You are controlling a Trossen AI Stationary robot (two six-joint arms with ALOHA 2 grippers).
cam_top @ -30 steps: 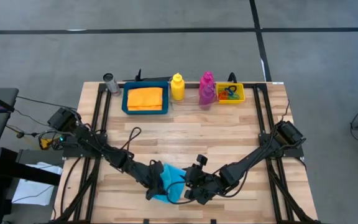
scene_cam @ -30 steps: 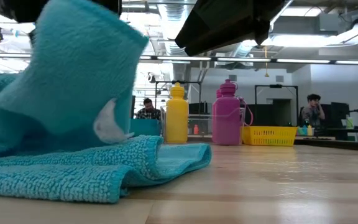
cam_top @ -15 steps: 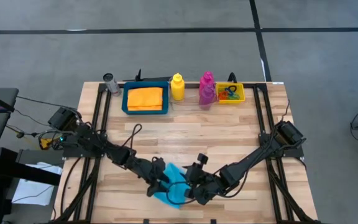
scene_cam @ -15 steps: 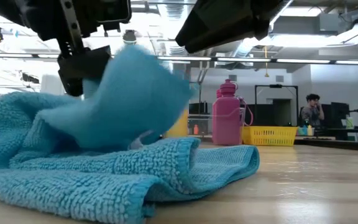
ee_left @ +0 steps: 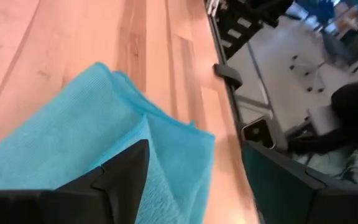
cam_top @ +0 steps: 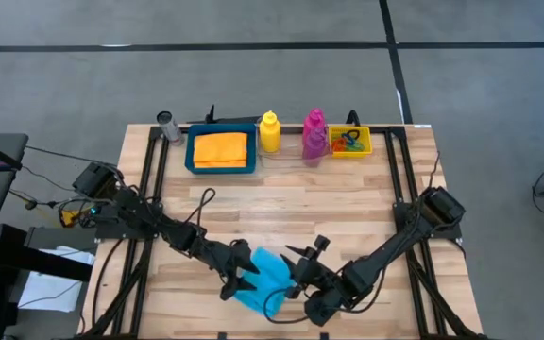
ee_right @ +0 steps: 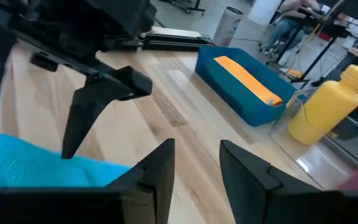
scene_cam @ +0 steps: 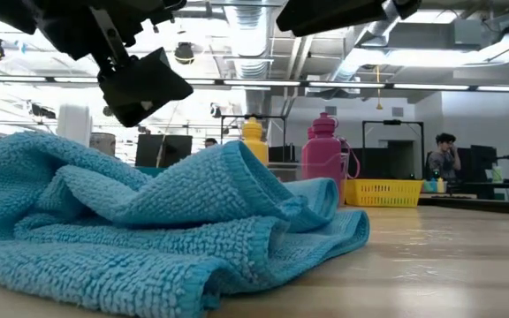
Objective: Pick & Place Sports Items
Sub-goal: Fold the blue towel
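The cyan cloth (cam_top: 270,277) lies crumpled on the table near its front edge, in loose folds (scene_cam: 148,230). My left gripper (cam_top: 244,280) hovers open at the cloth's left side, its fingers spread wide above the cloth (ee_left: 194,149) without touching it. At the cloth's right side is my right gripper (cam_top: 297,272), pointing toward the far edge. It is open, with only bare table between its fingers (ee_right: 197,149). The orange cloth (cam_top: 223,148) lies in the blue tray (cam_top: 194,156). The yellow bottle (cam_top: 269,132) and magenta bottle (cam_top: 314,135) stand upright at the back.
The small yellow bin (cam_top: 350,142) with coloured rings stands at the back right beside the bottles. A grey cylinder (cam_top: 166,125) stands at the back left. A black cable (cam_top: 201,203) loops over the table left of centre. People sit in the room beyond.
My left gripper has let go of the cloth's raised fold. The fold has dropped onto the rest of the cloth, which now lies in a low heap. My right gripper has swung round toward the far edge and its arm has shifted toward the near right.
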